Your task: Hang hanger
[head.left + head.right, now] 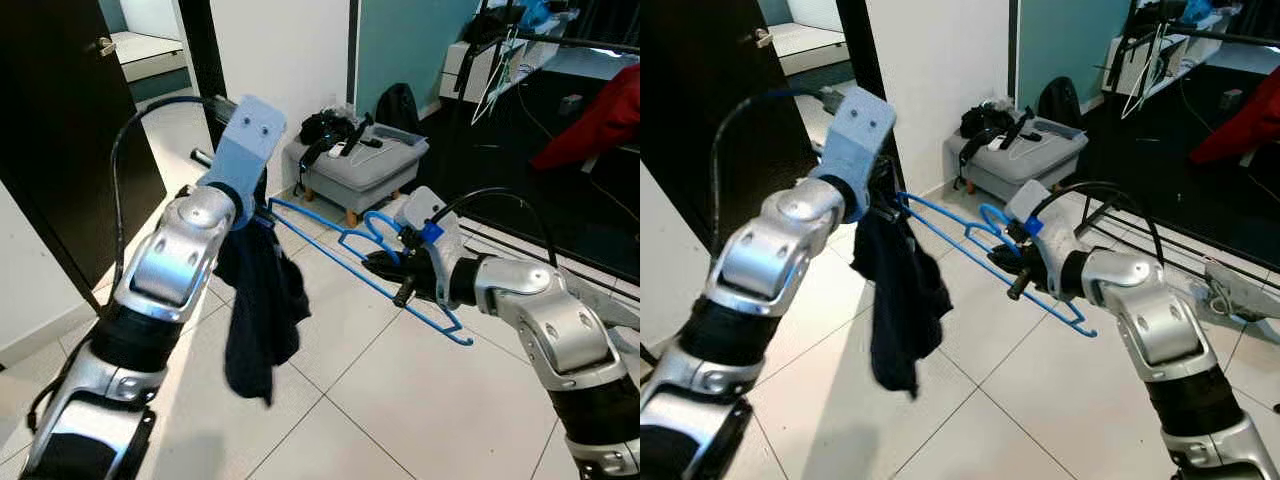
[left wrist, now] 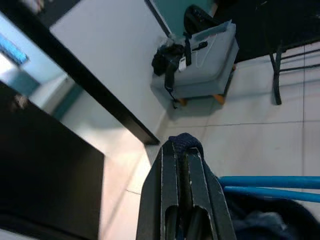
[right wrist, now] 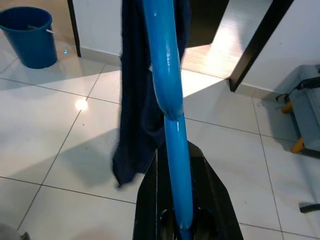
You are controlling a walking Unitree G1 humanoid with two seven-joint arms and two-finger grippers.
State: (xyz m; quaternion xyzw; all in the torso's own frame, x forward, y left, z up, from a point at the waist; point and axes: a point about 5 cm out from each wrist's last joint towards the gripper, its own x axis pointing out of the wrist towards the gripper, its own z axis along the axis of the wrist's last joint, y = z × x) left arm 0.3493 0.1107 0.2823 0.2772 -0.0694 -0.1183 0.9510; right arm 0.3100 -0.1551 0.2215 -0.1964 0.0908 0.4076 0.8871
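The blue hanger (image 1: pixel 370 262) hangs in mid-air over white floor tiles (image 1: pixel 350 420), the right gripper (image 1: pixel 392 272) clamped on its middle. The left gripper (image 2: pixel 186 165) pinches a dark garment (image 1: pixel 262 305), apparently draped over the hanger's far end. A grey stool (image 1: pixel 365 165) stands by the wall, a rack (image 1: pixel 1170 240) nearby.
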